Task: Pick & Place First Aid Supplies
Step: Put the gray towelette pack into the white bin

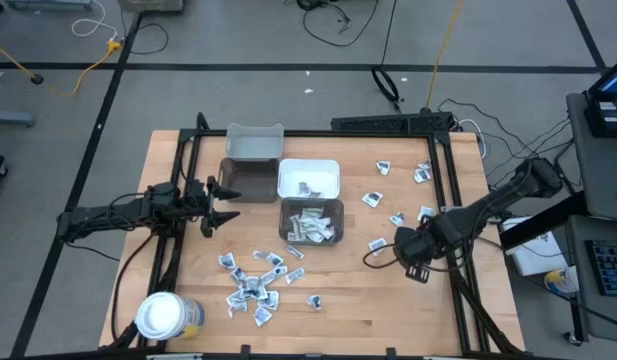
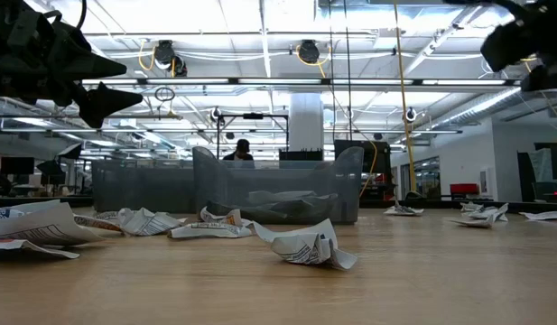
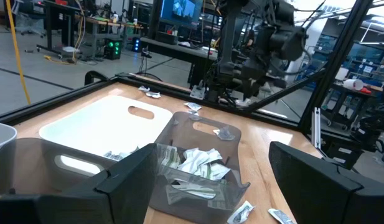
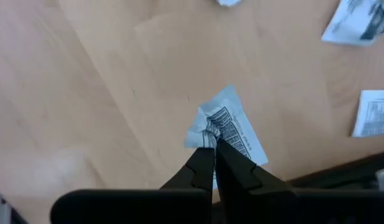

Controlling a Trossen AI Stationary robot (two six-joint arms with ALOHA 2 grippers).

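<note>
The first aid supplies are small white printed packets. A loose heap (image 1: 253, 285) lies near the table's front, more (image 1: 398, 195) lie scattered at the right, and several lie in the clear bin (image 1: 311, 220). My right gripper (image 4: 211, 142) points down over the table's right part (image 1: 408, 248), shut on one packet (image 4: 232, 127). At the left, my left gripper (image 1: 223, 205) stands level and open, its fingers pointing at the bins, with nothing between them (image 3: 216, 186). My right gripper pinches the packet's crumpled edge (image 4: 209, 127) between its two fingertips, coming from above and pointing down. The rest of the packet spreads out below and beyond the fingers. In the low view the hand (image 2: 531, 41) stands high above the tabletop, so the packet is lifted clear.
A white bin (image 1: 308, 178), a dark grey bin (image 1: 246, 182) and a pale grey bin (image 1: 254, 143) stand behind the clear one. A white-lidded jar (image 1: 163, 315) stands at the front left corner. A black frame (image 1: 448, 200) rims the table. Bare wood lies front right.
</note>
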